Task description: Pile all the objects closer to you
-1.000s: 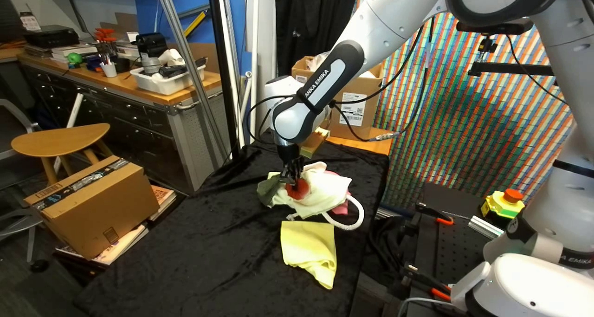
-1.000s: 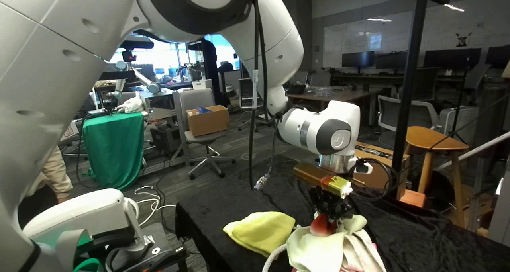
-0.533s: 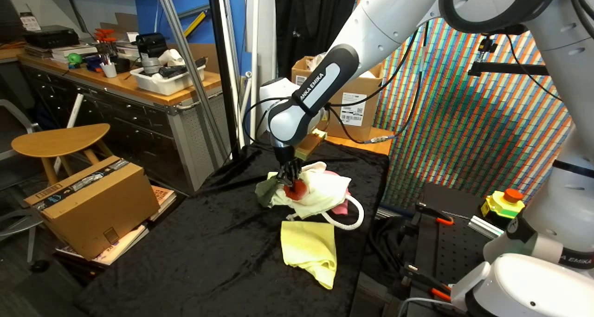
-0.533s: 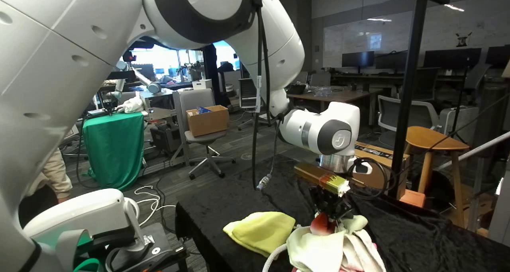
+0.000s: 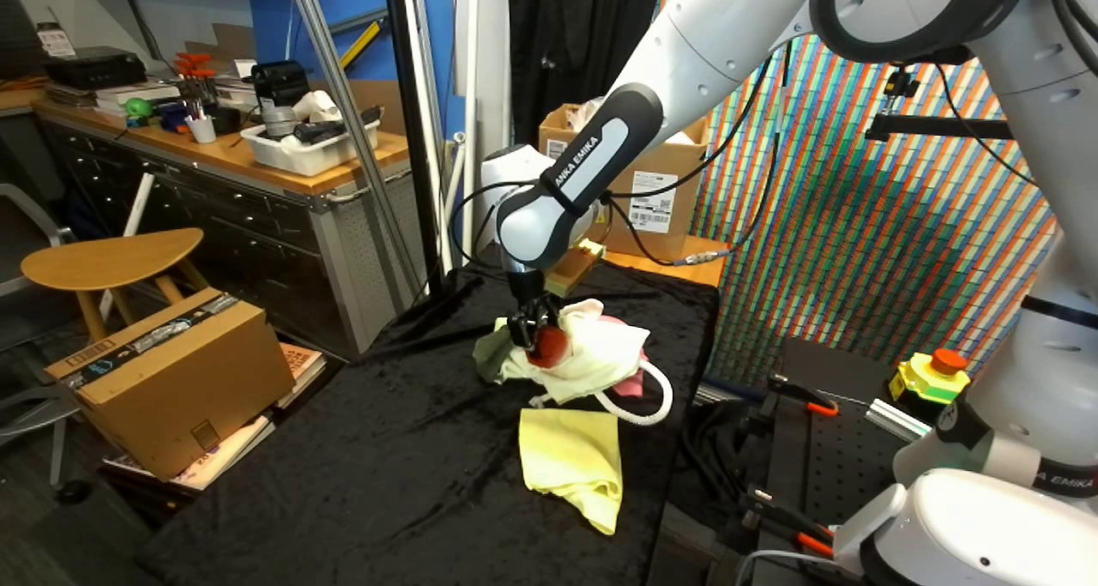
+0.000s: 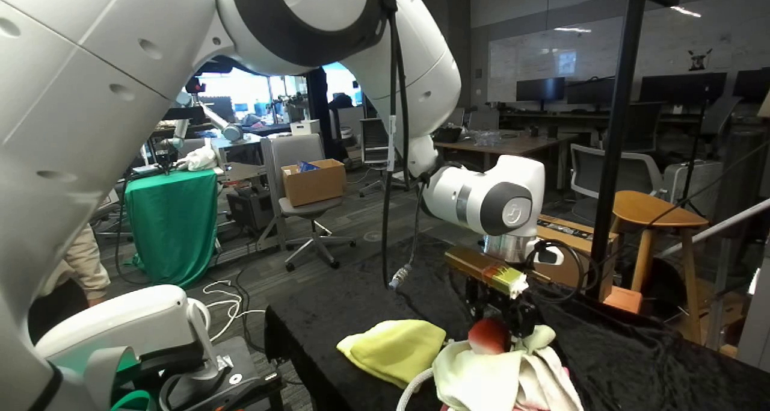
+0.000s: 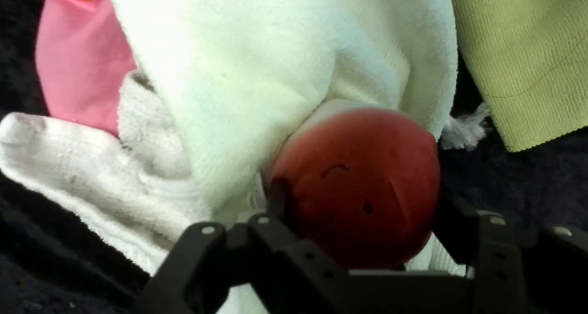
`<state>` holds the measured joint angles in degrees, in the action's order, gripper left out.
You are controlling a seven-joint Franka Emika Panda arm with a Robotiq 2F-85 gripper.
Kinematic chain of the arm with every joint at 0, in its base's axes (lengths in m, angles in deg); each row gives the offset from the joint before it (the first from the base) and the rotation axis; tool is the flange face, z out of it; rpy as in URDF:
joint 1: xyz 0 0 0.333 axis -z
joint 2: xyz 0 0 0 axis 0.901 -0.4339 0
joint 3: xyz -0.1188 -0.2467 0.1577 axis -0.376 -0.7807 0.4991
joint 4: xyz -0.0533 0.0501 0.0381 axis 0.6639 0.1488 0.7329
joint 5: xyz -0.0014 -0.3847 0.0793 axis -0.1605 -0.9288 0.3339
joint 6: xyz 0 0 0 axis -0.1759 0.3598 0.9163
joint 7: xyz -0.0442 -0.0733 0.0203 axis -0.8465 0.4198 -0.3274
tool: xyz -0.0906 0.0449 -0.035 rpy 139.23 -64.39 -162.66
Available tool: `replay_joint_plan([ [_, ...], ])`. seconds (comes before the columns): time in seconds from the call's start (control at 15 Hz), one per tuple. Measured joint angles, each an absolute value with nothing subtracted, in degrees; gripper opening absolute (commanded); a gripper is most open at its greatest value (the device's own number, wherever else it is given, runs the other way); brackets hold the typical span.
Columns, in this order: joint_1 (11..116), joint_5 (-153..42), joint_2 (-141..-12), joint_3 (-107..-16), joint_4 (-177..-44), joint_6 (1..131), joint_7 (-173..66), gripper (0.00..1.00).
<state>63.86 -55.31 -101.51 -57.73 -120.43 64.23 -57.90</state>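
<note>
Both exterior views show the white arm (image 5: 600, 157) bent over a black-draped surface (image 5: 369, 474). On it a yellow cloth (image 5: 570, 453) lies just beside a heap (image 5: 600, 359), where a pale yellow-green cloth (image 7: 239, 75) overlaps a white cloth (image 7: 92, 176) and a pink cloth (image 7: 82, 65); a white rope loop (image 5: 666, 393) curves out from beneath. At the heap the end effector (image 7: 363, 210) points down, jaws spread wide, one finger at either side of a round red item (image 7: 363, 176) that nestles against the pale yellow-green cloth. Nothing is clamped; whether the fingers touch it, I cannot tell.
</note>
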Motion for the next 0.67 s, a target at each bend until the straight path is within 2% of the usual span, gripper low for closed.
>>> replay_joint_plan([
  [0.67,64.97,-54.34,-95.01,-56.38,-123.04,64.22,-61.91,1.0],
])
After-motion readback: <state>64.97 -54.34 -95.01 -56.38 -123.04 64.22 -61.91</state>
